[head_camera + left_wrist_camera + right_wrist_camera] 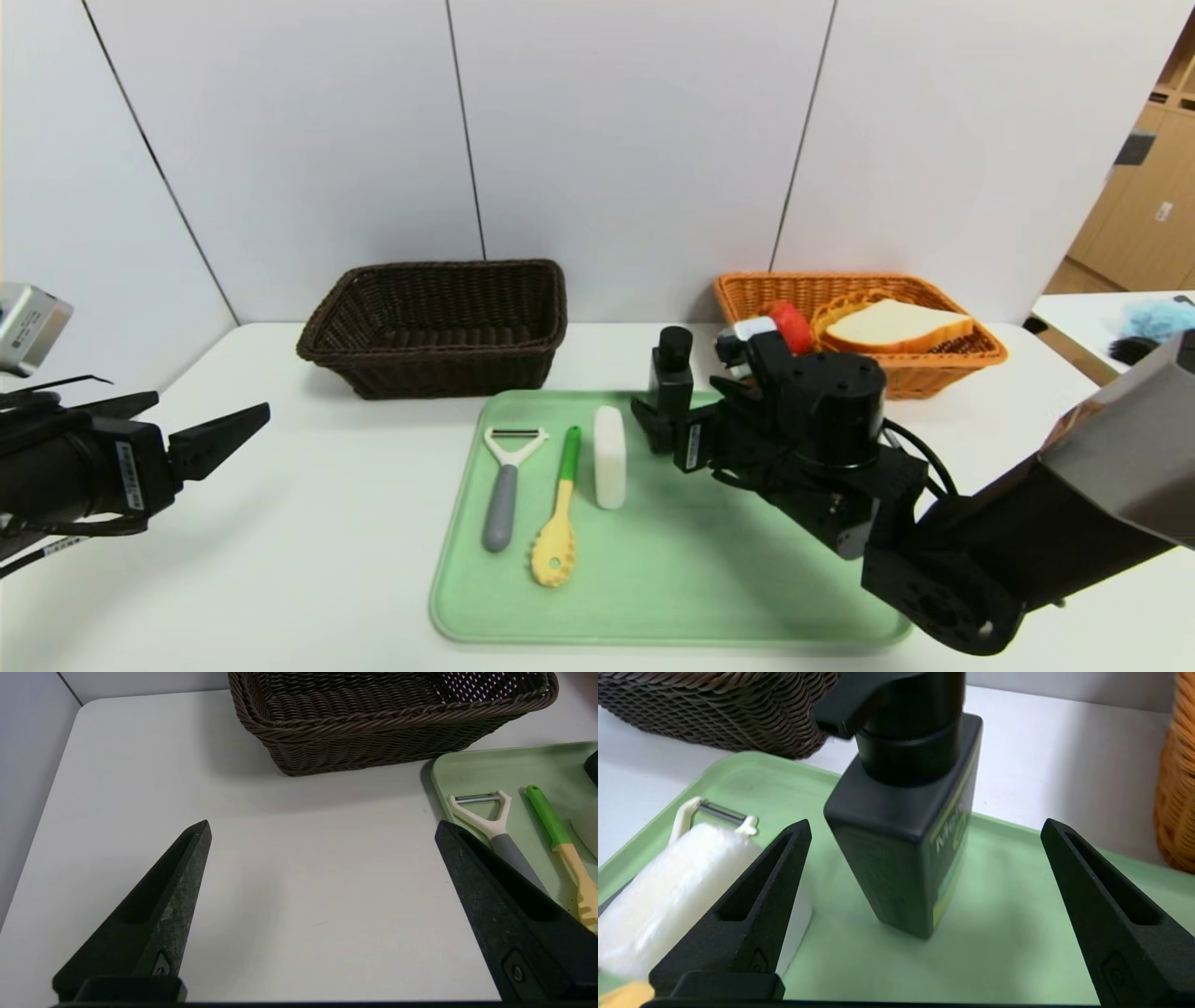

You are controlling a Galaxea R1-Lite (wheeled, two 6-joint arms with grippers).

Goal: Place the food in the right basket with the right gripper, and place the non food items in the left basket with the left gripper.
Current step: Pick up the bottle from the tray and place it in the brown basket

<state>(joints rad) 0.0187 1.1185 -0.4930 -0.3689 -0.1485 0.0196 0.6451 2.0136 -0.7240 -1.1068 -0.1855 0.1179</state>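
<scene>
On the green tray [709, 579] lie a grey-handled peeler [509, 485], a yellow pasta spoon with a green handle [558, 509] and a white block [610, 457]. A black pump bottle [672, 373] stands upright at the tray's back. My right gripper [686, 406] hovers open just in front of that bottle [906, 849], its fingers apart from it and empty. A bread slice [896, 325] and a red item [789, 327] lie in the orange basket [943, 369] on the right. The brown basket [439, 271] on the left looks empty. My left gripper [252, 420] waits open over bare table.
The table's left edge runs close beside the left gripper [322, 823]. The brown basket [355, 728] stands just behind the tray's far left corner. A second table with a blue fluffy thing [1153, 317] stands at the far right.
</scene>
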